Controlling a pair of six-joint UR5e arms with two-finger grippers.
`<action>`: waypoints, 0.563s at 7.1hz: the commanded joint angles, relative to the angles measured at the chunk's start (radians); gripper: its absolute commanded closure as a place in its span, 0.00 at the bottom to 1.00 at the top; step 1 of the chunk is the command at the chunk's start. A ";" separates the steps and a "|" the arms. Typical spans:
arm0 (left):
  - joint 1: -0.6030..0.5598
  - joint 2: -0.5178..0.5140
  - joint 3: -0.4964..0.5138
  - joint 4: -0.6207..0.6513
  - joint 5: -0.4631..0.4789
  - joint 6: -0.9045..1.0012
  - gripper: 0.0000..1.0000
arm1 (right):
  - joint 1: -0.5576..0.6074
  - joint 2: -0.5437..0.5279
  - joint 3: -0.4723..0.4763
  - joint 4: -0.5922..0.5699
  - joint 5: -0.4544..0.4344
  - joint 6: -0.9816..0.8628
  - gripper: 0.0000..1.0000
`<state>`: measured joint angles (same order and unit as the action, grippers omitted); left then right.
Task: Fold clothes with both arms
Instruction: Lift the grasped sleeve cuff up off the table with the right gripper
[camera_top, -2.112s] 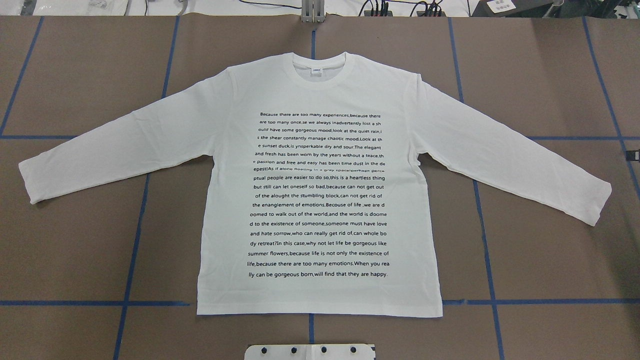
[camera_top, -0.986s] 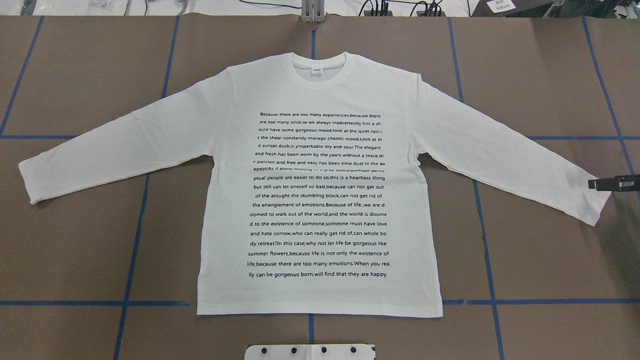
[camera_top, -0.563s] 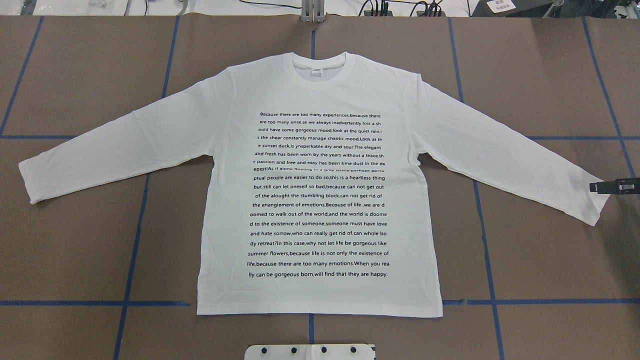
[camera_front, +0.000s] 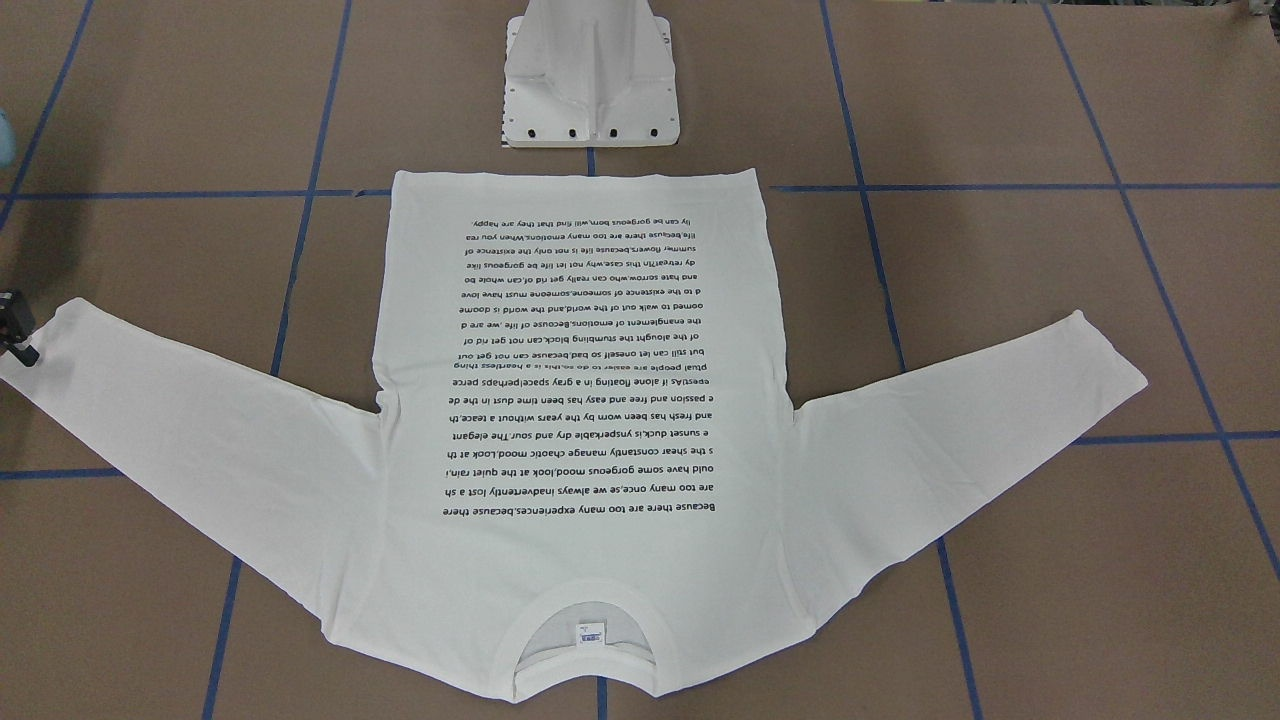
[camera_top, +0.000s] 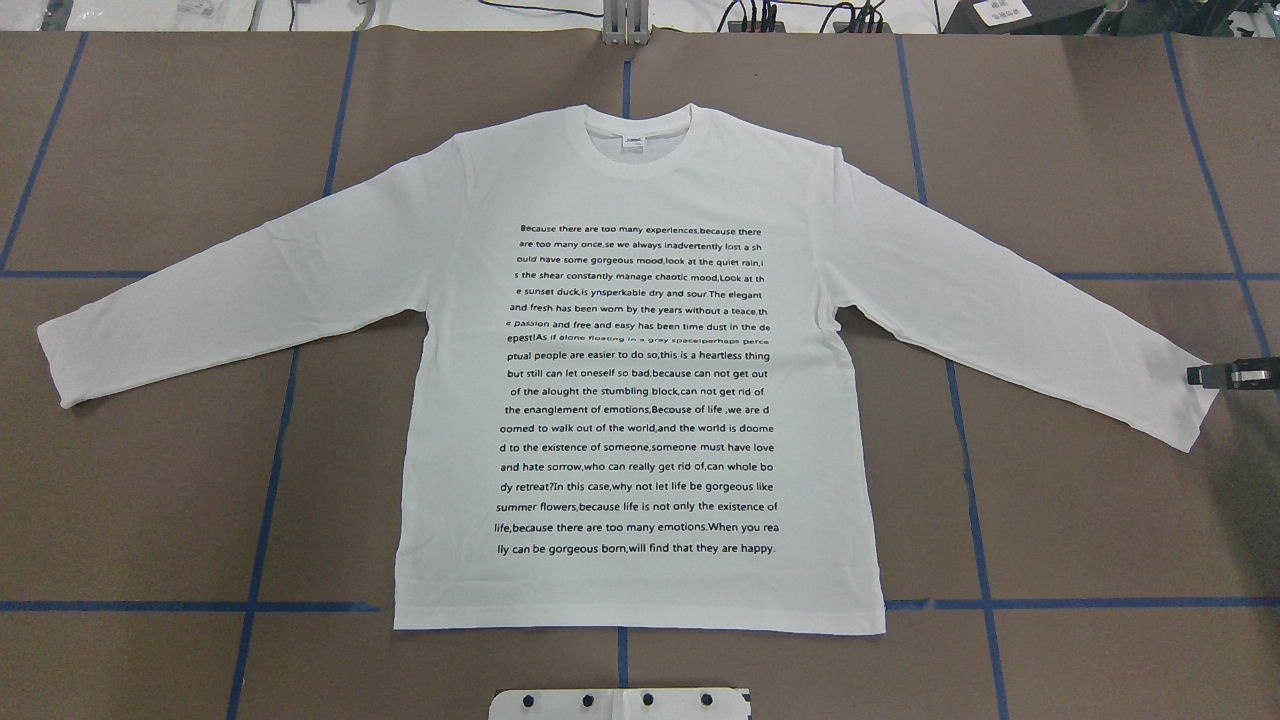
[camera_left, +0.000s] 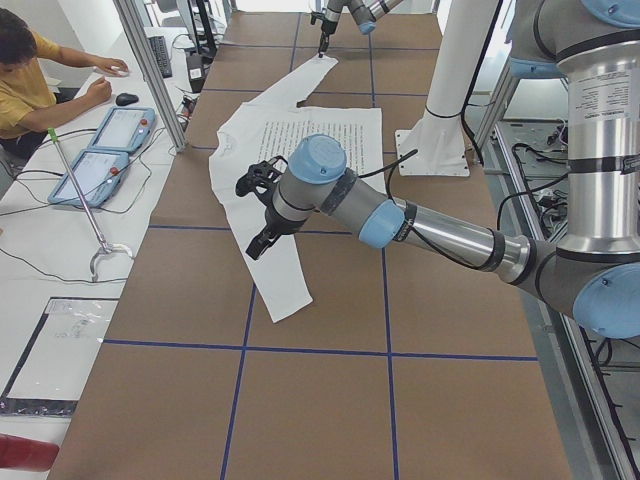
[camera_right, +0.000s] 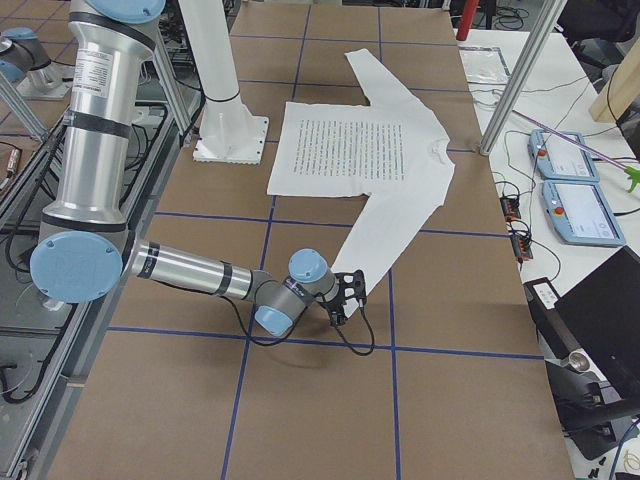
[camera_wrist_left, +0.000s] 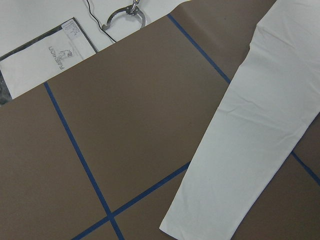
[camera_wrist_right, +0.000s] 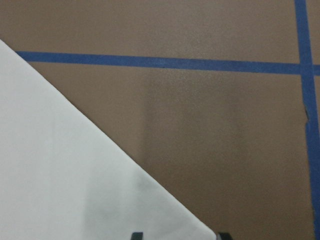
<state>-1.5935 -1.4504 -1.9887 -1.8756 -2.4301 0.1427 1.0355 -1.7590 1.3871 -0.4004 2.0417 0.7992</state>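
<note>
White T-shirt spread flat, one claw at a cuff

Front-facing: the T-shirt (camera_front: 580, 400) lies print-up in the middle of the tabletop (camera_front: 1000, 600), hem towards the robot's edge, with the right claw (camera_front: 20, 335) at the cuff near the picture's left edge. Overhead: that claw touches the cuff's edge. Left side: the left claw (camera_left: 258, 215) hangs above the tabletop near the other sleeve; wide or narrow, I cannot tell. Right wrist: the fingertips (camera_wrist_right: 136, 235) stand apart, astride the cuff corner.

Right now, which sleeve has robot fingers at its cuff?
The right sleeve, on the robot's own right: black fingers sit at its end. The left sleeve has nothing at its end.
</note>
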 joint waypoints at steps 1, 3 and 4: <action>0.000 0.004 -0.001 0.000 -0.001 0.000 0.00 | 0.000 0.001 0.015 0.000 0.003 0.000 1.00; 0.000 0.004 -0.001 0.000 -0.001 0.000 0.00 | 0.030 0.001 0.111 -0.044 0.043 0.000 1.00; -0.002 0.005 -0.001 0.000 -0.001 0.000 0.00 | 0.090 0.003 0.206 -0.154 0.110 0.000 1.00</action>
<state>-1.5943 -1.4461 -1.9895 -1.8761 -2.4313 0.1426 1.0700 -1.7569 1.4939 -0.4561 2.0893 0.7992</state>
